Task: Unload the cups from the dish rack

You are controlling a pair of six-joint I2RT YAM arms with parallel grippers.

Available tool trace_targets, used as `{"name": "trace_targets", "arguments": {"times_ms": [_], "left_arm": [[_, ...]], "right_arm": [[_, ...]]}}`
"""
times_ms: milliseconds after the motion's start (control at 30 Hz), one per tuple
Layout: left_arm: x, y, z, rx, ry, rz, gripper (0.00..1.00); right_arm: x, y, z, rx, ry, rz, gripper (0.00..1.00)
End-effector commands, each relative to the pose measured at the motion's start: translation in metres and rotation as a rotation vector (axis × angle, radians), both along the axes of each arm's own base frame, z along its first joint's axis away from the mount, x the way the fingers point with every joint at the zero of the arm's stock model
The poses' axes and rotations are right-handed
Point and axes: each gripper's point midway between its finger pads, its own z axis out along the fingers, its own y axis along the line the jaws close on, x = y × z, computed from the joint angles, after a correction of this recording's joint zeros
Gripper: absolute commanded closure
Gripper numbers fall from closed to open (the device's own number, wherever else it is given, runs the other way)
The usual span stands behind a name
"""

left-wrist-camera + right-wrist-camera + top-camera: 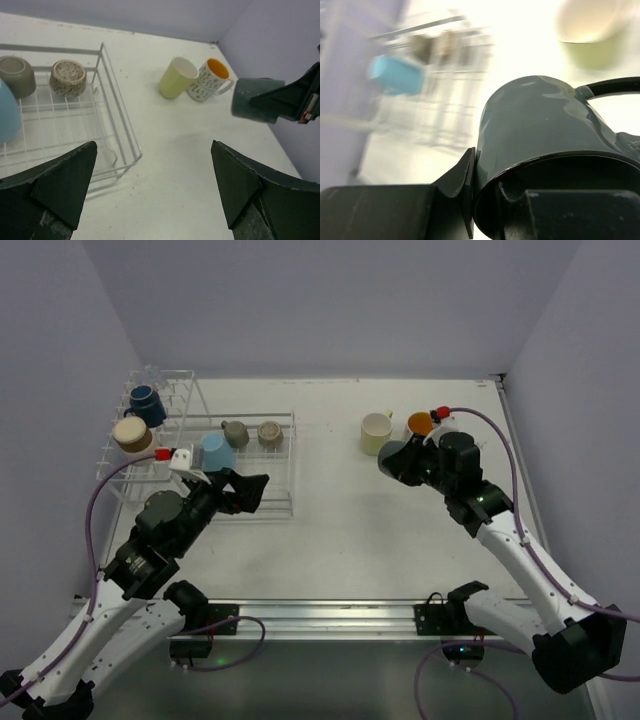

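— Nearest you first: what are your hands doing?
— Your left hand (250, 490) stands wide apart over the near edge of the dish rack (292, 470), holding nothing. Your right hand (405, 462) is clamped on the wall of the dark green cup (540, 120).
— Which way does that cup point?
— Its long axis lies about level, with the base toward the rack and the mouth back at your wrist.
— And farther out?
— Just beyond it on the table (340, 530), the yellow-green cup (376, 433) and the white cup (422, 424) stand side by side, mouths up. The light blue cup (217, 452) and two grey-brown cups (235, 433) sit in the rack's basket. The cream cup (131, 433) and the navy cup (147, 403) are on the prongs.
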Motion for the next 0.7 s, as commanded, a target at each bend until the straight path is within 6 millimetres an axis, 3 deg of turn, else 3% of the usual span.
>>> {"name": "trace_targets", "arguments": {"times_ms": [0,200,267,300,333,400,433,500,533,567,667], "left_arm": [[-0.003,0.012,-0.038,0.163,0.026,0.005,0.00],[-0.012,0.013,-0.031,0.204,-0.028,-0.038,0.00],[-0.015,0.006,-0.036,0.205,-0.020,-0.080,0.00],[-0.016,0.005,-0.036,0.209,-0.020,-0.091,0.00],[-0.016,0.004,-0.036,0.209,-0.020,-0.093,0.00],[-0.016,0.004,-0.036,0.211,-0.022,-0.096,0.00],[-0.017,0.004,-0.035,0.208,-0.026,-0.102,0.00],[-0.017,0.004,-0.035,0.207,-0.027,-0.100,0.00],[-0.017,0.004,-0.035,0.207,-0.025,-0.097,0.00],[-0.017,0.004,-0.036,0.208,-0.024,-0.099,0.00],[-0.015,0.004,-0.037,0.213,-0.019,-0.096,0.00]], "right_arm": [[0.011,-0.077,-0.016,-0.225,0.070,-0.242,1.00],[0.049,-0.174,-0.040,-0.309,0.190,-0.539,1.00],[0.063,-0.191,-0.041,-0.310,0.204,-0.583,1.00],[0.073,-0.211,-0.032,-0.304,0.197,-0.643,1.00],[0.084,-0.221,-0.046,-0.315,0.240,-0.664,1.00],[0.101,-0.239,-0.040,-0.294,0.250,-0.691,1.00],[0.111,-0.244,-0.056,-0.302,0.297,-0.694,1.00],[0.128,-0.256,-0.053,-0.302,0.299,-0.715,1.00],[0.136,-0.262,-0.069,-0.319,0.342,-0.726,1.00],[0.145,-0.268,-0.066,-0.328,0.336,-0.748,1.00],[0.164,-0.277,-0.089,-0.325,0.394,-0.743,1.00]]}}
